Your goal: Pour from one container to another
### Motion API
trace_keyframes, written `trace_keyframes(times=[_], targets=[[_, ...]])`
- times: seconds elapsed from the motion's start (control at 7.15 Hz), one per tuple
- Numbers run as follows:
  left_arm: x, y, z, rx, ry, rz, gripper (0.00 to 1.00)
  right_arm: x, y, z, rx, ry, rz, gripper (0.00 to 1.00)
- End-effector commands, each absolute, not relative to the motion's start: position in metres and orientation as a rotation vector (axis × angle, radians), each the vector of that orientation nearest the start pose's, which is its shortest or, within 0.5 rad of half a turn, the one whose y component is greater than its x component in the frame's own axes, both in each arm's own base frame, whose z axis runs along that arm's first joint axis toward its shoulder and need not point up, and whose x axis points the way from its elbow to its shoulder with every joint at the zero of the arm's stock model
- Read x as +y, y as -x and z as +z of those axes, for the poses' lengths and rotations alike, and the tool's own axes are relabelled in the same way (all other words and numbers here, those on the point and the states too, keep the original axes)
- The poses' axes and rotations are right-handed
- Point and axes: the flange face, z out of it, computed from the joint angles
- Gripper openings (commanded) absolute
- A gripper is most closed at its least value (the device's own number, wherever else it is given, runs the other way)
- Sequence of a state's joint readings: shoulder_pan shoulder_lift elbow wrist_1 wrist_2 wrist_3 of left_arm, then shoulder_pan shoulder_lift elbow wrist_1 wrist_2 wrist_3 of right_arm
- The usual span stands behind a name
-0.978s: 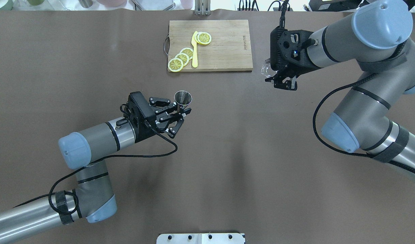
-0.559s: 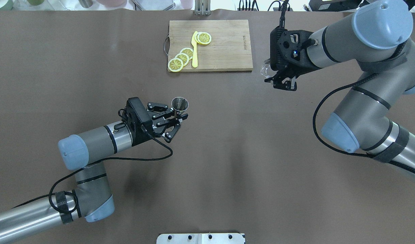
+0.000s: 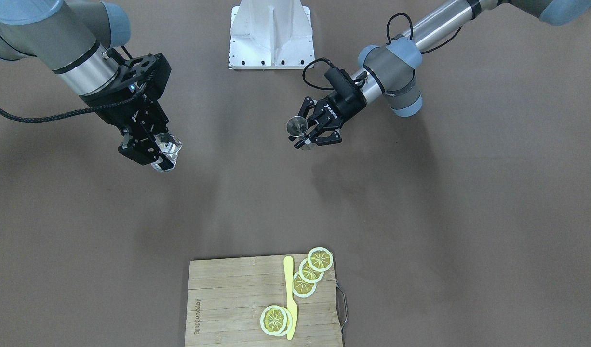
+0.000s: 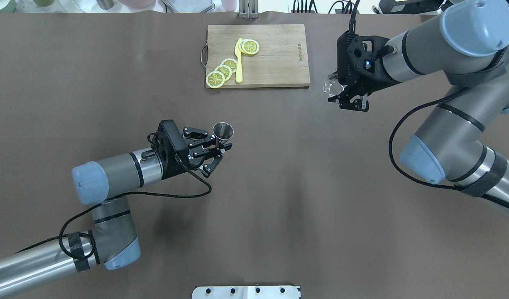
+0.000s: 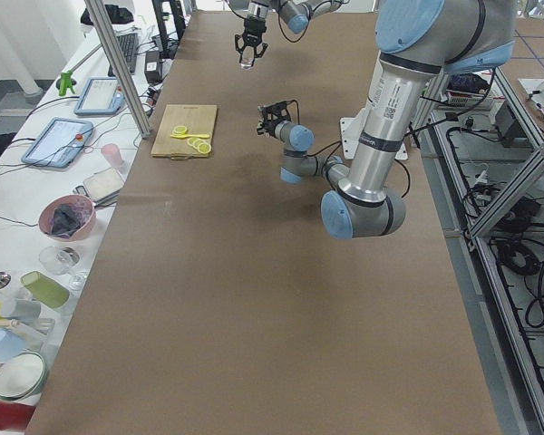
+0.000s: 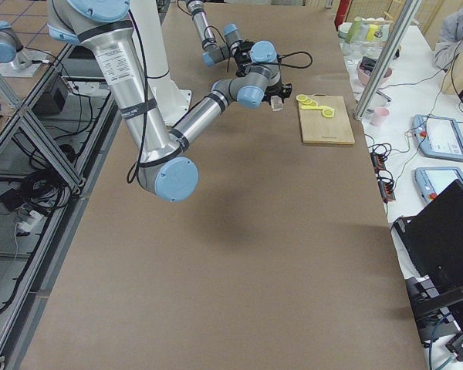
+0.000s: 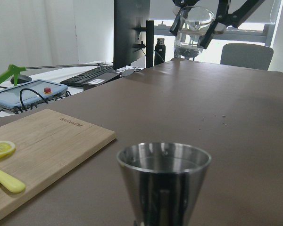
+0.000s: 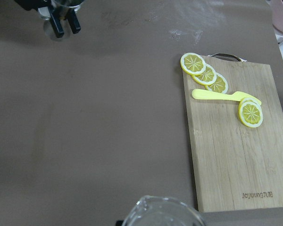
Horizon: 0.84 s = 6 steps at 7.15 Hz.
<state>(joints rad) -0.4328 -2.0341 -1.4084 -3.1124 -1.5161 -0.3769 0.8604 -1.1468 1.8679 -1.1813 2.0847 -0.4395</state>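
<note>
- Left gripper (image 4: 222, 145): fingers drawn in narrow, pinching the jigger (image 4: 223, 130) at its waist. The jigger stands upright with its open cone up. It sits a little to the robot's left of the tabletop's (image 4: 279, 195) middle, well short of the far edge. Its foot is clear of the surface.
- Right gripper (image 4: 349, 103): pointing down, fingers clamped on either side of the clear glass (image 4: 331, 85). The left wrist view shows the glass (image 7: 194, 28) hanging well above the table, roughly upright, with a black finger on each flank.
- The glass is on the robot's right, toward the far edge, just off the right-hand edge of the cutting board (image 4: 275, 58).
- Glass and jigger are well apart, with open brown tabletop between them.
- The board lies at the middle of the far edge. It carries lemon slices (image 4: 223, 70) and a yellow knife (image 4: 238, 62) on its left half.
</note>
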Motion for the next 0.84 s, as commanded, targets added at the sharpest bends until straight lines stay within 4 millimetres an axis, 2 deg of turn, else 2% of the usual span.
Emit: trace_keyframes(times=[0.0,0.28,0.42,0.56,0.7], targets=[[-0.390,-0.522,0.305,1.261,-1.368,0.488,0.00,-0.508,0.318,0.247,-0.649,-1.084,-1.280,0.00],[-0.399,-0.550,0.290,1.237,-1.337,0.502,0.00,-0.506,0.311,0.258,-0.672,-1.060,-1.286,0.00],[-0.399,-0.553,0.278,1.247,-1.350,0.499,0.00,-0.506,0.311,0.261,-0.672,-1.055,-1.286,0.00],[-0.400,-0.558,0.256,1.265,-1.371,0.490,0.00,-0.507,0.309,0.261,-0.668,-1.057,-1.284,0.00],[-0.402,-0.561,0.243,1.273,-1.384,0.484,0.00,-0.513,0.301,0.263,-0.656,-1.058,-1.273,0.00]])
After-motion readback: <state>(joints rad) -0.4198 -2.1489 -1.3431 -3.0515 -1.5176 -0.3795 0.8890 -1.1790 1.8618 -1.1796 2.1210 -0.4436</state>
